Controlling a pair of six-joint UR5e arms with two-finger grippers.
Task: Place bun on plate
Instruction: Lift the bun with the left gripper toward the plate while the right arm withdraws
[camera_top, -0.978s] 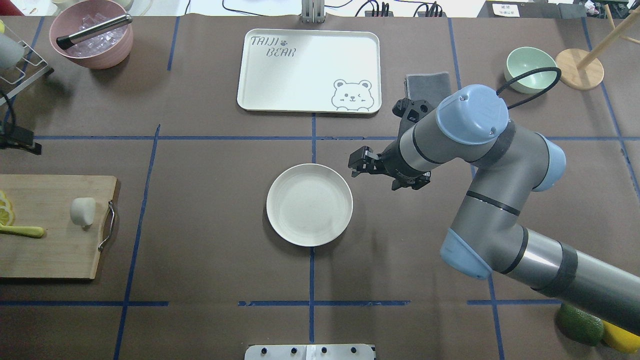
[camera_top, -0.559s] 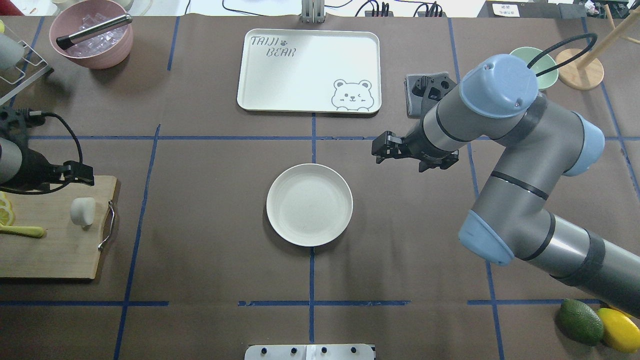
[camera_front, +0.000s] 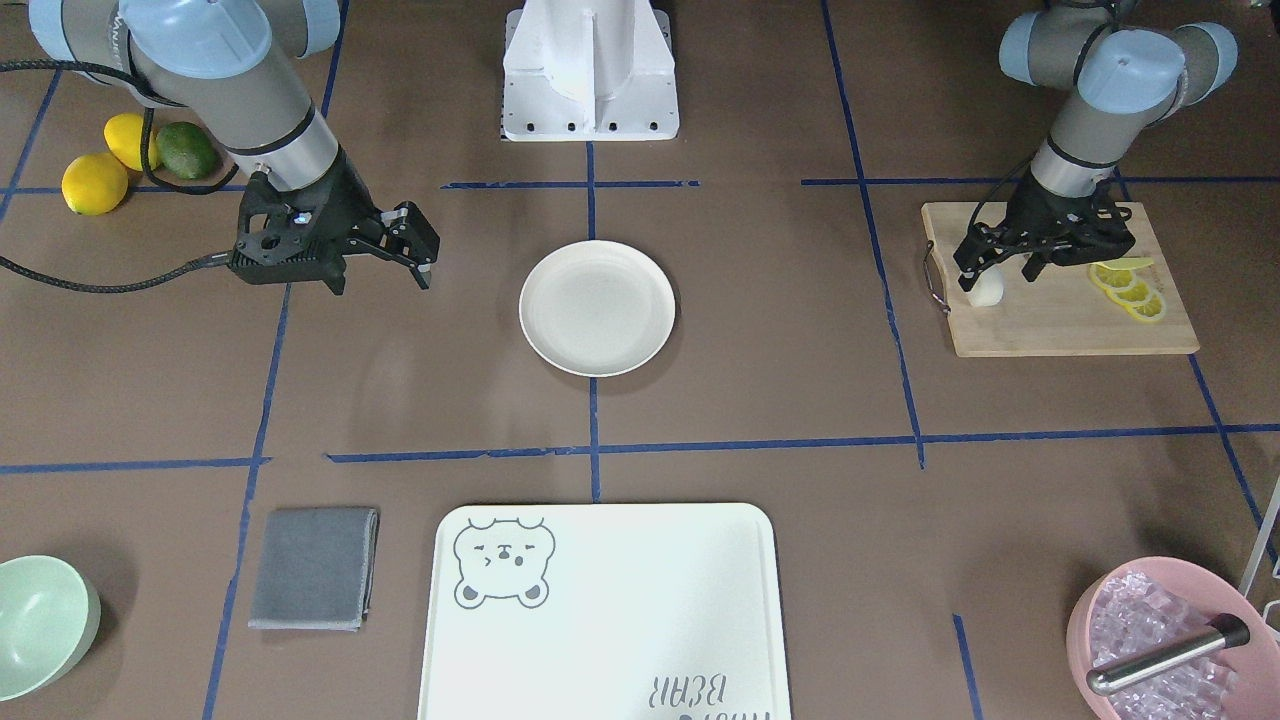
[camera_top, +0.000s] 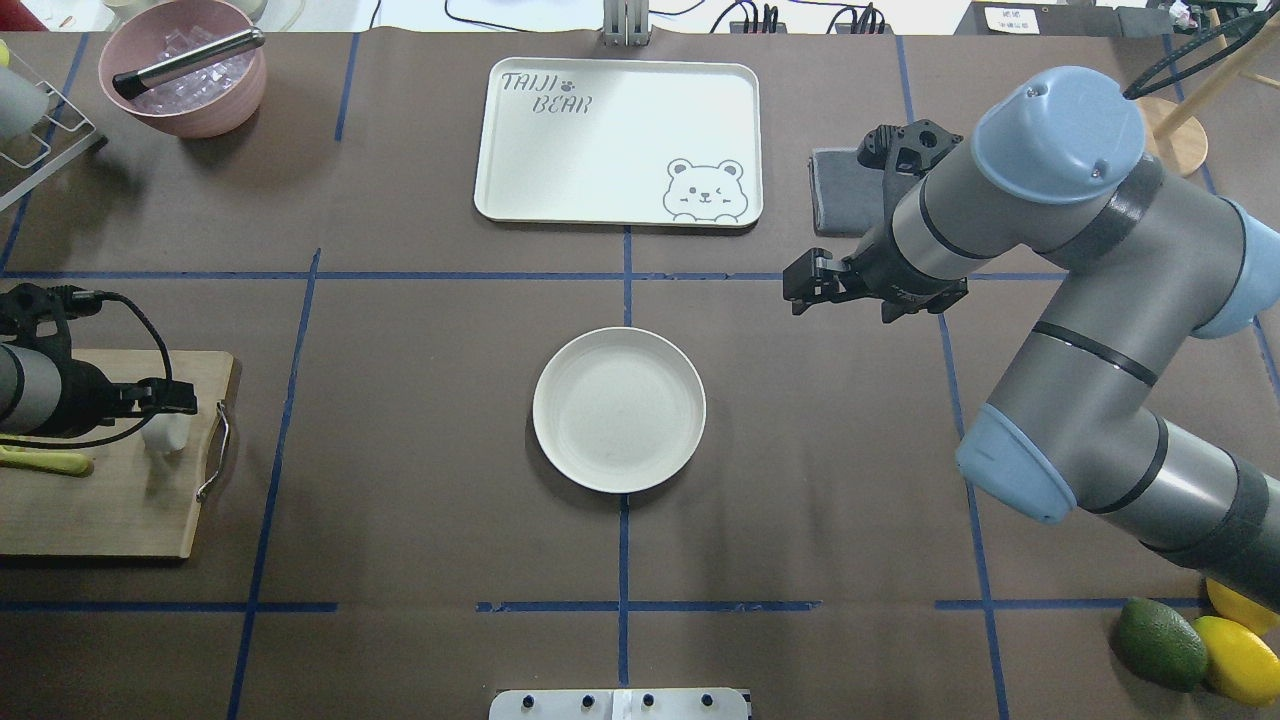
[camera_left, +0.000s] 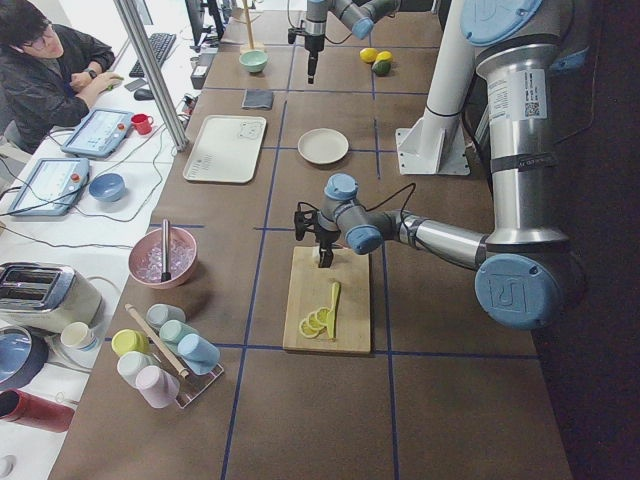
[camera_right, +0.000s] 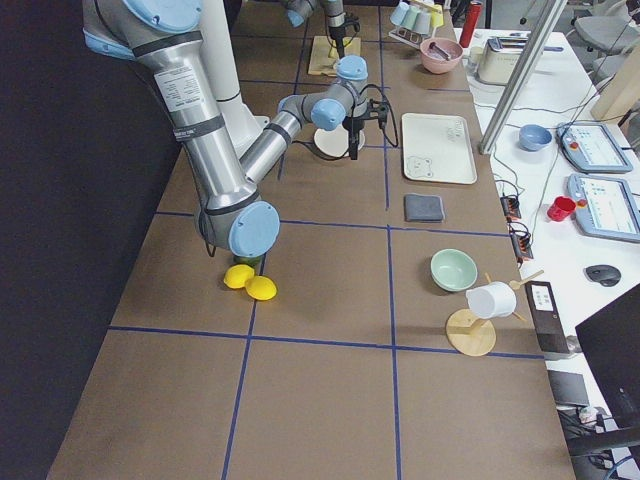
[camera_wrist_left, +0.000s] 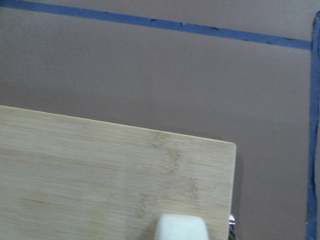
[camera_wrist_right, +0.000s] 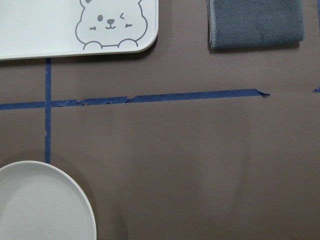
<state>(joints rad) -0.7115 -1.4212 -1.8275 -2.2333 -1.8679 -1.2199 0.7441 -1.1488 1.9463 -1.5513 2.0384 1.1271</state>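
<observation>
The bun (camera_front: 985, 290) is a small white lump near the handle end of the wooden cutting board (camera_front: 1060, 325). In the overhead view the bun (camera_top: 165, 435) is half hidden under my left gripper (camera_top: 180, 400). The left gripper (camera_front: 995, 268) hangs open just above it, not closed on it. The left wrist view shows only the bun's top (camera_wrist_left: 180, 227) at the bottom edge, with no fingers in sight. The round cream plate (camera_top: 619, 410) lies empty at the table's middle. My right gripper (camera_top: 805, 285) is open and empty, off to the plate's back right.
Lemon slices (camera_front: 1130, 290) lie on the board beside the bun. A bear-print tray (camera_top: 618, 140), a grey cloth (camera_front: 315, 565), a mint bowl (camera_front: 40, 625) and a pink bowl of ice (camera_top: 185, 70) line the far side. An avocado and lemons (camera_top: 1160, 640) sit near right.
The left arm has come in from the left edge and moved over the bun. The right arm has drawn back from the plate toward the back right.
</observation>
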